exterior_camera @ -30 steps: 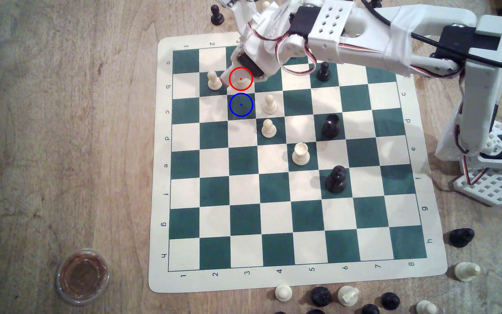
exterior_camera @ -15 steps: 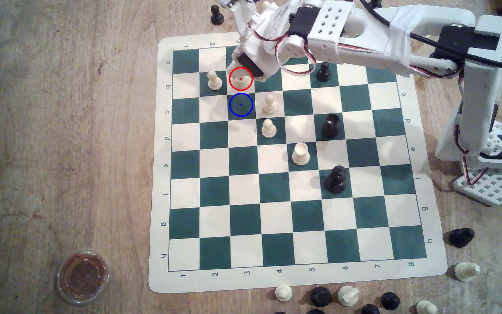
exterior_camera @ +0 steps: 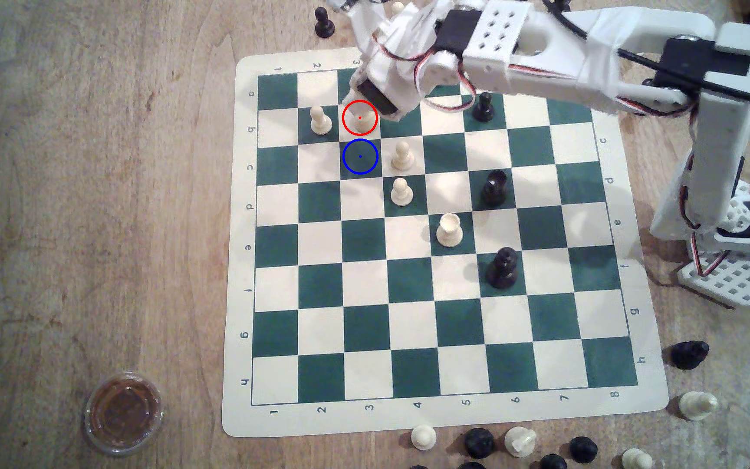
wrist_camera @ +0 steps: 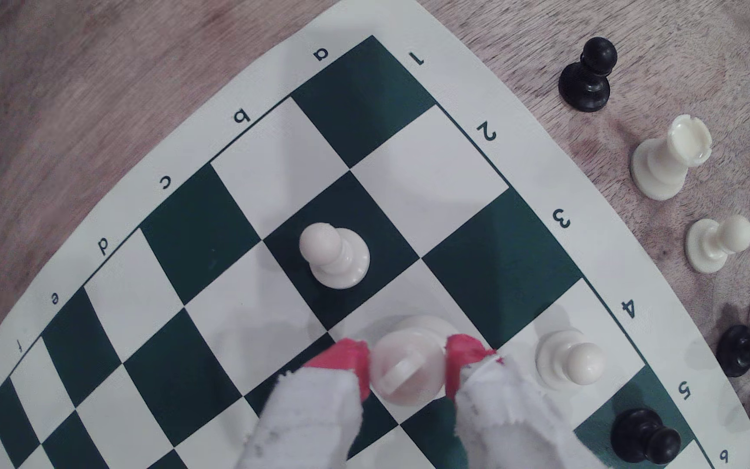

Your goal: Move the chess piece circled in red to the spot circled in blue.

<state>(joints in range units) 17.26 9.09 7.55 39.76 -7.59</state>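
**Pincer clamps the circled cream piece on its cream square**

In the exterior view the wrist covers most of the chess piece circled in red; only its lower body shows inside the ring, and its top is hidden. The wrist view gives the clearer look: the pincer has its red fingertips pressed against both sides of the piece, pinching it (the slim notched top faces the camera). Whether the base has left the board cannot be told.

The spot circled in blue is the dark green square directly next to the piece's cream square, toward the bottom of the exterior view, and it lies bare. A cream pawn stands just beside the piece on the exterior view's left.

Compared with a second ago, the red fingertip that reached out toward that pawn no longer shows, as the pincer has drawn in around the piece. The arm has shifted only slightly, and the piece sits in the same ring.
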